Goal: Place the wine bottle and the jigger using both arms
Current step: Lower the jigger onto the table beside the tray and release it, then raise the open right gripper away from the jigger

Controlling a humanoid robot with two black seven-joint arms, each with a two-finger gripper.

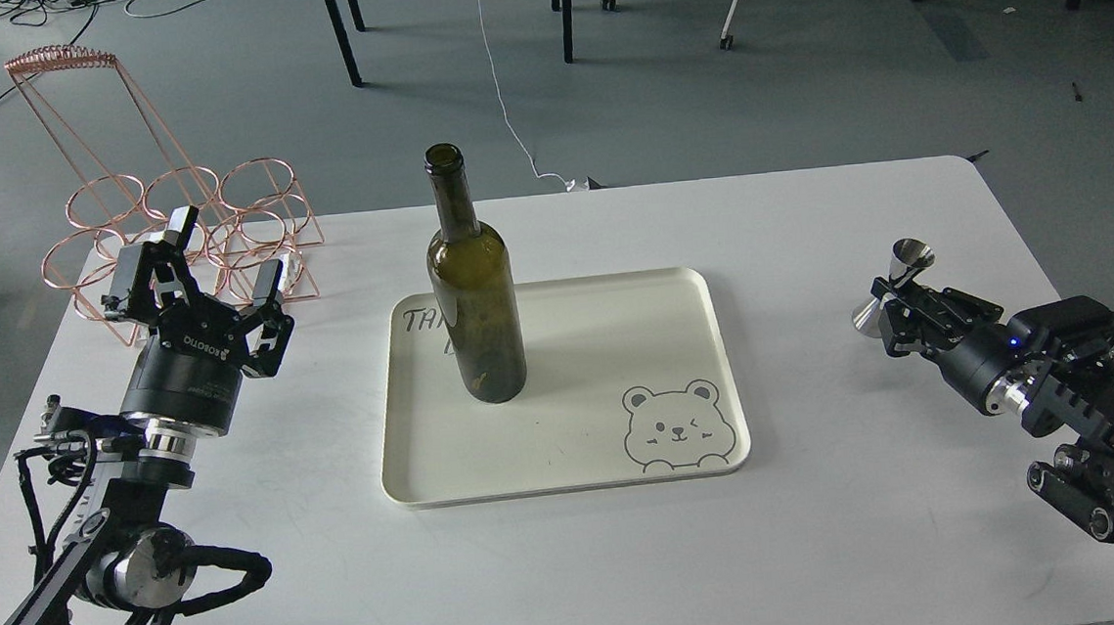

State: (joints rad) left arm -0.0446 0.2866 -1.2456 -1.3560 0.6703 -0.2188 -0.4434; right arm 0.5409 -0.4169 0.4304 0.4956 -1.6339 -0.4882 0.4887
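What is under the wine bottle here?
The wine bottle stands upright on the cream tray, covering part of handwritten lettering. The covered letters cannot be read.

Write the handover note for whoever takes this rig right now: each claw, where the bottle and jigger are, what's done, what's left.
Left claw: open, empty, raised over the table's left side in front of the copper wire rack.
Right claw: shut on the jigger, held on the table at the right, clear of the tray.
Wine bottle: upright on the tray's left part, released.
Done: the bottle is placed; the jigger is set down on the table, right of the tray.
Left: open the right claw and withdraw.
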